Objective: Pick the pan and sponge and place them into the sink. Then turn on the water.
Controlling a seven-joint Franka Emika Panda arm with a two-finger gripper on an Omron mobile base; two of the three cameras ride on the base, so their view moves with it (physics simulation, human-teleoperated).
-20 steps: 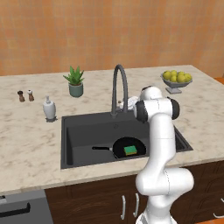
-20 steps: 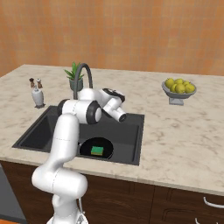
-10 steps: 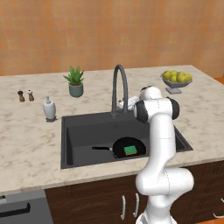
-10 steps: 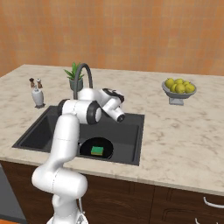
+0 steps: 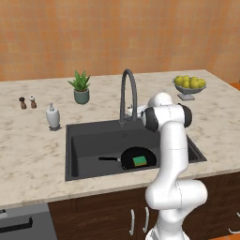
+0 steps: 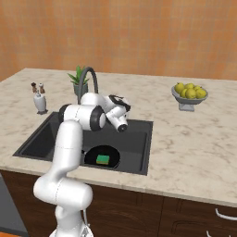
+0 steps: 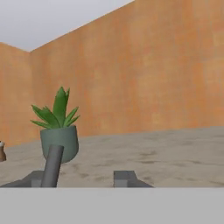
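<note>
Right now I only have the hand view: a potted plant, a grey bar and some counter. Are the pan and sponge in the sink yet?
Observer: Yes. The pan lies on the floor of the sink, with the sponge inside it.
Operator: Is water running?
Observer: No. No stream falls from the faucet.
Operator: Where is the hand relative to that faucet?
Observer: The hand sits low beside the faucet's base, over the sink's back rim, pointing toward the wall.
</note>
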